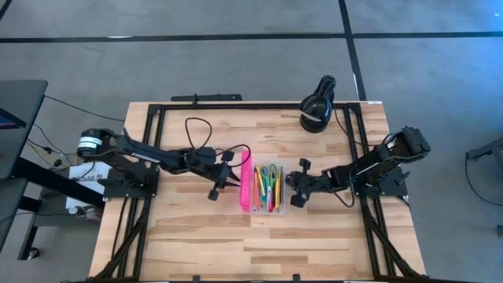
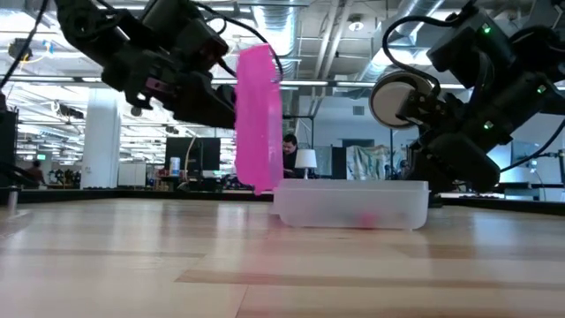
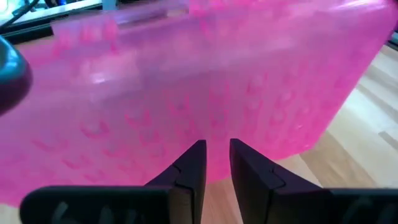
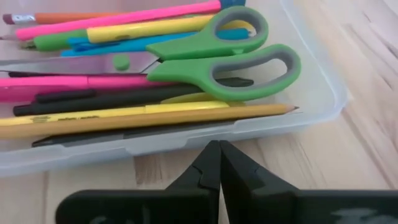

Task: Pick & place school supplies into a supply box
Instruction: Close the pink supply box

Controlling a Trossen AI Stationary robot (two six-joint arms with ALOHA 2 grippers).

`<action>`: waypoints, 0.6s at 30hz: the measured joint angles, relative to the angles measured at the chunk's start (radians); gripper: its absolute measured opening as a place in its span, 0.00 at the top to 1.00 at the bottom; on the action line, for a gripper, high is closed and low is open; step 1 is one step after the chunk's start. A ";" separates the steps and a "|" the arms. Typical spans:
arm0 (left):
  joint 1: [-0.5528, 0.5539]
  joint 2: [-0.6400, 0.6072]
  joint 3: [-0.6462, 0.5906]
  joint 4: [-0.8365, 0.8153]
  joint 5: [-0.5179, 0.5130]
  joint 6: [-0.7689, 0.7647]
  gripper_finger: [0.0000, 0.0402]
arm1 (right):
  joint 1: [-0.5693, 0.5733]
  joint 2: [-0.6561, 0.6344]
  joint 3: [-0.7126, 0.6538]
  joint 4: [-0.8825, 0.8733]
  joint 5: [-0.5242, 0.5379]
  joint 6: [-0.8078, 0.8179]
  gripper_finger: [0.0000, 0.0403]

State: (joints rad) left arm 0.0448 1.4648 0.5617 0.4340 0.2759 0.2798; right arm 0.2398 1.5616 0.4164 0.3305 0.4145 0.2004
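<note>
On the pale wooden bench (image 1: 196, 228), the clear plastic box (image 1: 284, 206) of pens sits just ahead of the clenched right tool (image 1: 296, 189); the left tool (image 1: 229, 174), slightly parted, meets the upright hot-pink lid (image 2: 258, 119), which could slam down.

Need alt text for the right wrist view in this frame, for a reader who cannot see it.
A clear supply box base holds green-handled scissors among pink, yellow, blue and black pens and pencils. The right gripper, shut and empty, sits just outside the base's near wall, over the wooden table.

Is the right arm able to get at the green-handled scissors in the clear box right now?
Probably yes: the pink lid stands upright on the far side, the scissors lie uncovered on top, and the shut right tool is beside the box.
</note>
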 joint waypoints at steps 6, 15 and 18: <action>0.001 0.096 0.010 0.086 0.030 -0.001 0.84 | 0.000 0.000 0.000 0.007 -0.001 -0.018 1.00; 0.000 0.143 0.120 0.070 0.082 0.011 0.84 | 0.000 -0.001 0.000 0.015 -0.001 -0.018 1.00; 0.000 0.142 0.140 0.055 0.086 0.018 0.84 | 0.000 -0.001 0.000 0.014 -0.001 -0.019 1.00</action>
State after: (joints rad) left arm 0.0452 1.6067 0.7015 0.4885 0.3614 0.2980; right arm 0.2398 1.5608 0.4168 0.3448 0.4137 0.1814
